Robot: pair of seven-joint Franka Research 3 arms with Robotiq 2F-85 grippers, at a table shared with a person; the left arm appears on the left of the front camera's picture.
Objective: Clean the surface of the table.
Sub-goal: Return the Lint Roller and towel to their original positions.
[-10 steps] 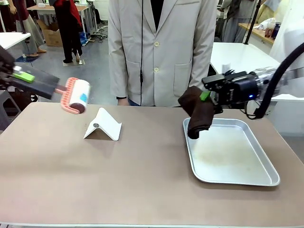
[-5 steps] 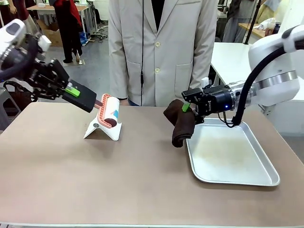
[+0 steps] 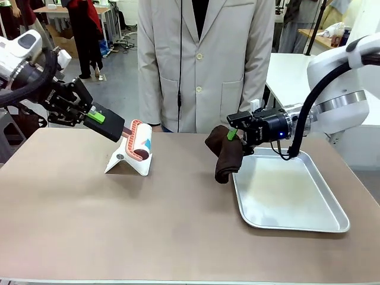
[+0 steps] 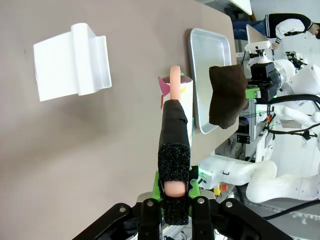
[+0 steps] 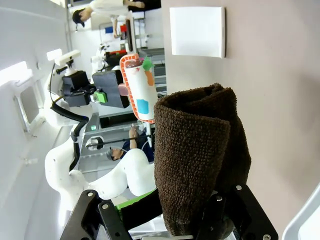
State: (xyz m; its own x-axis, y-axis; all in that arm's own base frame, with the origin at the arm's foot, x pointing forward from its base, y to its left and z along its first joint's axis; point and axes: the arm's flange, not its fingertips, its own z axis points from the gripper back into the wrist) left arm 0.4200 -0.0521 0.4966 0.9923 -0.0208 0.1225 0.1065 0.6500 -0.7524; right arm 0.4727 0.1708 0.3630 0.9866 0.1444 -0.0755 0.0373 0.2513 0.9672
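Observation:
The brownish-taupe table (image 3: 148, 219) spans the front view. My left gripper (image 3: 98, 117) is shut on the handle of a pink-and-white lint roller (image 3: 139, 141). The roller's head hangs high above the table, to the side of a white folded stand (image 3: 127, 157). In the left wrist view the handle (image 4: 172, 165) runs up from my fingers to the roller (image 4: 177, 97). My right gripper (image 3: 233, 134) is shut on a dark brown folded cloth (image 3: 225, 155). The cloth dangles above the table, just left of the tray. The same cloth (image 5: 200, 155) hangs large in the right wrist view, over the table (image 5: 270, 100).
A silver metal tray (image 3: 291, 222) lies at the right of the table, with nothing in it. A person in a light grey jacket (image 3: 202, 59) stands at the far edge. The table's near and middle parts lie bare. The white stand (image 5: 197, 31) sits left of centre.
My left gripper swung in from the far left, bringing the roller down, still high above the table. My right gripper carried the cloth left, off the tray's edge to above the table.

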